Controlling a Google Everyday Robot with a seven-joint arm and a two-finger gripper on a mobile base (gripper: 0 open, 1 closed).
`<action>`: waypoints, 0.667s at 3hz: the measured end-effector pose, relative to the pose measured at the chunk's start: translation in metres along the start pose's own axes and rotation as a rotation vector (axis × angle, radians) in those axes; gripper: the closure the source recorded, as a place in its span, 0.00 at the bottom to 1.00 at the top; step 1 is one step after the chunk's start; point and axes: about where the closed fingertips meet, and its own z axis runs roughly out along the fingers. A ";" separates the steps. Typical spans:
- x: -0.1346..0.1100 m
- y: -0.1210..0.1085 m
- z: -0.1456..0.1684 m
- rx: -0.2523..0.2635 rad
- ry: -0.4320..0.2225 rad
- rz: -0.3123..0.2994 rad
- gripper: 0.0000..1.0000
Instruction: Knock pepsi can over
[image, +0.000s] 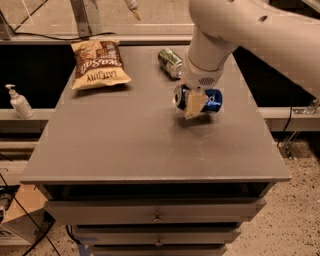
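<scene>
Gripper (194, 104) jaws are opening around the blue can (212, 100), tipped sideways; released, it may roll off the table (125, 145) edge.

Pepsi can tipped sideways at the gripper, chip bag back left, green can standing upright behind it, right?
The camera view shows the green can lying on its side, not upright. The rest holds: the pepsi can is tipped sideways at the gripper, chip bag back left.

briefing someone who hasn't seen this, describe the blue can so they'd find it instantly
Look at the grey table, right half, just under the white arm. The pepsi can is tipped on its side at the gripper, which sits against its front. It is dark blue, unlike the green-and-silver can behind it.
</scene>
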 end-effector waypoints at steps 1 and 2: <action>0.015 0.008 0.006 -0.030 0.119 -0.046 0.36; 0.022 0.010 0.005 -0.048 0.138 -0.054 0.12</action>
